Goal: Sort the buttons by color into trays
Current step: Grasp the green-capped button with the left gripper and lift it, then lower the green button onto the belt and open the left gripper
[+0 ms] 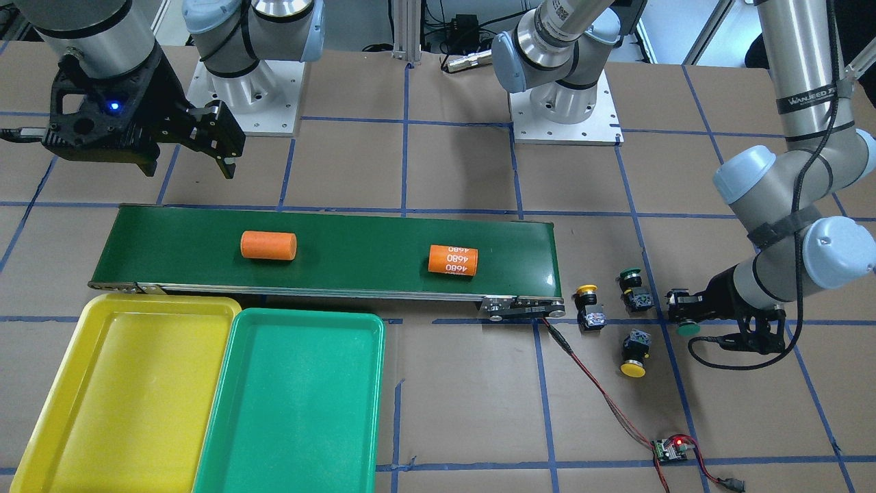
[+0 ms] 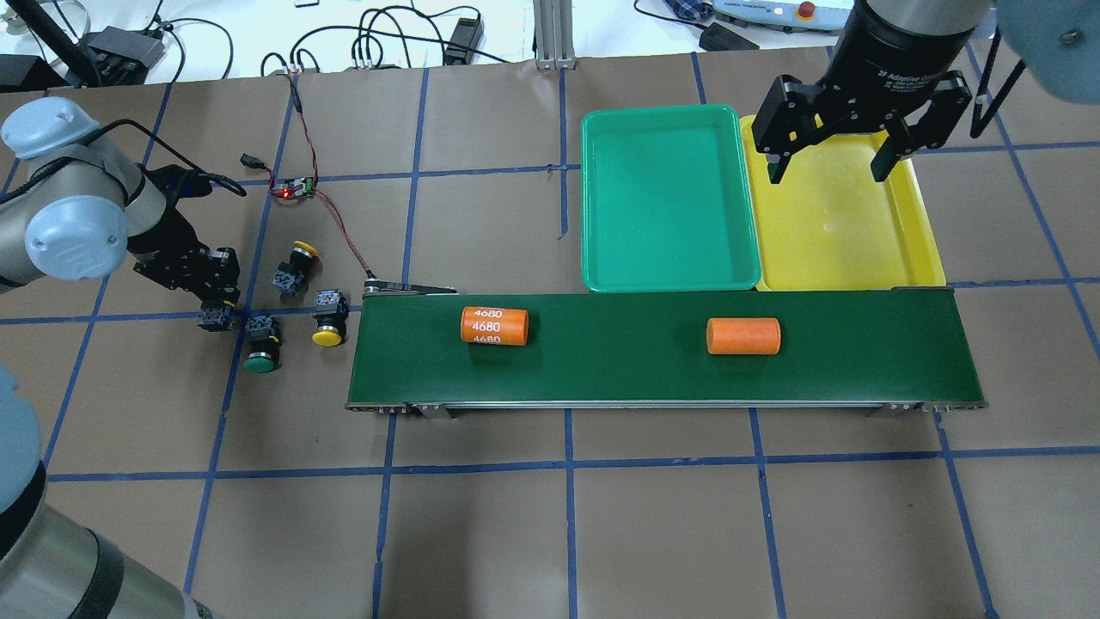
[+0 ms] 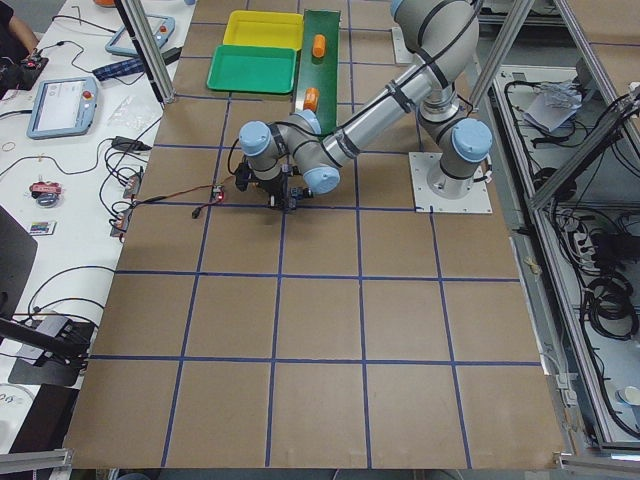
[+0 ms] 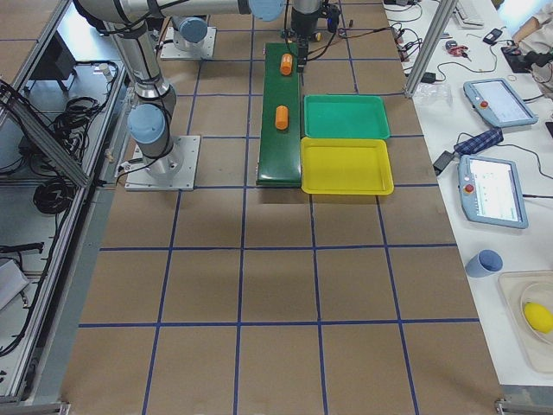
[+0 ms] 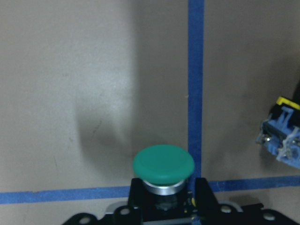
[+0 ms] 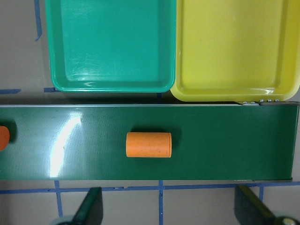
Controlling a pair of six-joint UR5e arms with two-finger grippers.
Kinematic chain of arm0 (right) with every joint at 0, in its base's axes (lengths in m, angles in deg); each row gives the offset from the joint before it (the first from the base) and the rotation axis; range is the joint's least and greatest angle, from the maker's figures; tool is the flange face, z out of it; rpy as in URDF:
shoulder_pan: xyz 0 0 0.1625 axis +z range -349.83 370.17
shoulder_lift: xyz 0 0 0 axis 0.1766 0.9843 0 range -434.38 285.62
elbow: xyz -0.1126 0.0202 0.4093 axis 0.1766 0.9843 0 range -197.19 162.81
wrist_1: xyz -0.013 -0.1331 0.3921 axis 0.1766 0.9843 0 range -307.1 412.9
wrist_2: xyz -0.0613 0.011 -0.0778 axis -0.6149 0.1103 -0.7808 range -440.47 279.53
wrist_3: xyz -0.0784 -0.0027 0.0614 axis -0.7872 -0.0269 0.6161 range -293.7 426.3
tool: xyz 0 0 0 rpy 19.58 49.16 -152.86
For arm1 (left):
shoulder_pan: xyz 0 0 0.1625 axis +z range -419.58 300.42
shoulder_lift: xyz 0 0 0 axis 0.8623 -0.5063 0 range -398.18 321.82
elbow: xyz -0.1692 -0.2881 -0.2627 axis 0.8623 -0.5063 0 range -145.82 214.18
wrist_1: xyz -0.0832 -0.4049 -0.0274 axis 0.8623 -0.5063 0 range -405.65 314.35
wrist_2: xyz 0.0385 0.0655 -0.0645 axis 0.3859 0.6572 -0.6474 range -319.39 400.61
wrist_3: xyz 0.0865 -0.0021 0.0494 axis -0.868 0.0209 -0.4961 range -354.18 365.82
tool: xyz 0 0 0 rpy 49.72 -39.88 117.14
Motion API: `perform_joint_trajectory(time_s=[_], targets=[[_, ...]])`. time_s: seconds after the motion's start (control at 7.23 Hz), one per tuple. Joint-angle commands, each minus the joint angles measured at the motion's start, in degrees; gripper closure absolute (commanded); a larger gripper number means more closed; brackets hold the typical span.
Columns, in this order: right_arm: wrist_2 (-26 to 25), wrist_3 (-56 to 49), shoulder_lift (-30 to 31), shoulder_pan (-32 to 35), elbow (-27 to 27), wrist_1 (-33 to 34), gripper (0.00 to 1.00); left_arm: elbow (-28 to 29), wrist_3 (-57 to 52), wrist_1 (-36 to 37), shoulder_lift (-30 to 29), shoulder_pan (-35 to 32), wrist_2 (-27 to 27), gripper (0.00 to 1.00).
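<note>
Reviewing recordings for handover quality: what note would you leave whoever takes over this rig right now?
Left tool: shut on a green button, low at the table.
Right tool: open, empty, high up at the conveyor's tray end.
Loose on the table off the conveyor's other end: second green button, yellow button, other yellow button.
Green tray and yellow tray: no buttons in either.
Done: nothing sorted. Left: all four buttons, starting with the held green one.
</note>
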Motion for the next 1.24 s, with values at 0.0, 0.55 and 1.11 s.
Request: perform_joint_trajectory(time_s=[0.0,0.55,1.11], targets=[[0.0,0.0,0.0,0.1,0.0,0.0,0.0,2.4,5.1,-6.7,5.5,-5.7,-0.1,1.0],[0.0,0.0,0.0,0.0,0.0,0.0,0.0,-4.6,20.2,-9.5,14.0,-22.2,-3.0,1.0],[-0.1,-0.2,0.0,0.0,0.0,0.0,0.0,-8.0,20.4,-5.5,12.7,-23.3,-2.8,1.0]])
